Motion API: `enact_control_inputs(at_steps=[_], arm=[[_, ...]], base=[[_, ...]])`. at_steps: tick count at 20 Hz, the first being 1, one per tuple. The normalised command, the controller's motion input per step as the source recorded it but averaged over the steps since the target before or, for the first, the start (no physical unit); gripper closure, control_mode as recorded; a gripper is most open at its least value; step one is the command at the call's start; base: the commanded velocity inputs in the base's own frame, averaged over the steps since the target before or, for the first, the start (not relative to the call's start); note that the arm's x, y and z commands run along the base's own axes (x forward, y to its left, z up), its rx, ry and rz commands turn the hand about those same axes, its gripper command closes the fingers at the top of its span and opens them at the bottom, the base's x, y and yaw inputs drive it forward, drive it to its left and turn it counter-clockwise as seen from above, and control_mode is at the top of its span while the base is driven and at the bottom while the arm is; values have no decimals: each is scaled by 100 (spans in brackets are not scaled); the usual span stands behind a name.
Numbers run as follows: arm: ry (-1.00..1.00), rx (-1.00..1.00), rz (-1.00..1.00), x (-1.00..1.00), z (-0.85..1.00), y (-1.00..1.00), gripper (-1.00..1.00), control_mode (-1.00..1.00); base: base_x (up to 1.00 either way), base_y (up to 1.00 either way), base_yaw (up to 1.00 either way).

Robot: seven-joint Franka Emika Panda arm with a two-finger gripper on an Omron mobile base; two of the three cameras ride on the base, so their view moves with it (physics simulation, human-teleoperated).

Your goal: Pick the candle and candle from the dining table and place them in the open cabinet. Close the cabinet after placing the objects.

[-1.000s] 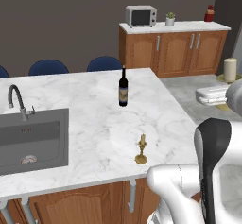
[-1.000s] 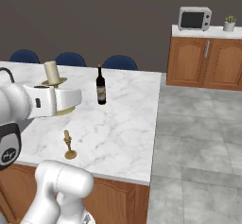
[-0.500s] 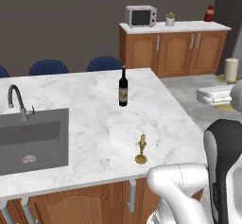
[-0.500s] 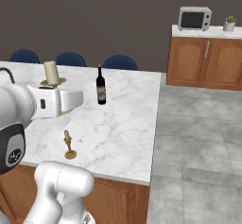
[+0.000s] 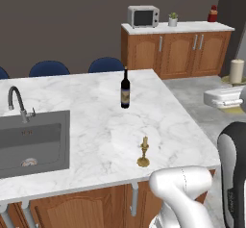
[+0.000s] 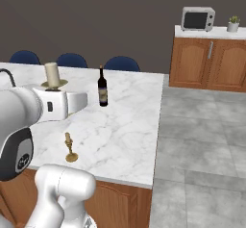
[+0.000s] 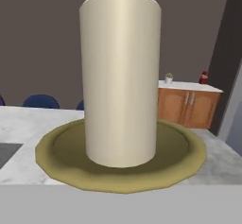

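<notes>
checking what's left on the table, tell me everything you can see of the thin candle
The thin candle is a short, tapered, yellowish stick standing upright in a small brass holder with a round foot. It stands alone on the white marble dining table, near the front edge, in front of the dark wine bottle. Nothing touches it but the tabletop.

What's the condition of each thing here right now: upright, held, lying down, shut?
Thick cream candle: upright on its brass dish, held up off the table by the hand.
Hand: shut on the thick candle's holder.
Thin candle: upright on the dining table, untouched.
Wine bottle: upright, capped.
Low cabinet doors: shut.
Microwave: door shut.
</notes>
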Motion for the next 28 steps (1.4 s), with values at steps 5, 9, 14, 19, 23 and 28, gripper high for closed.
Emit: enact_control_inputs(at_steps=[5,9,14,19,23,28], arm=[[0,0,0,0,0,0,100,100],[0,0,0,0,0,0,100,100],[0,0,0,0,0,0,100,100],[0,0,0,0,0,0,100,100],[0,0,0,0,0,0,100,100],[0,0,0,0,0,0,100,100]], base=[[0,-2,-20],[0,0,-99],[0,0,-100],[0,0,-100],[0,0,-100],[0,0,-100]])
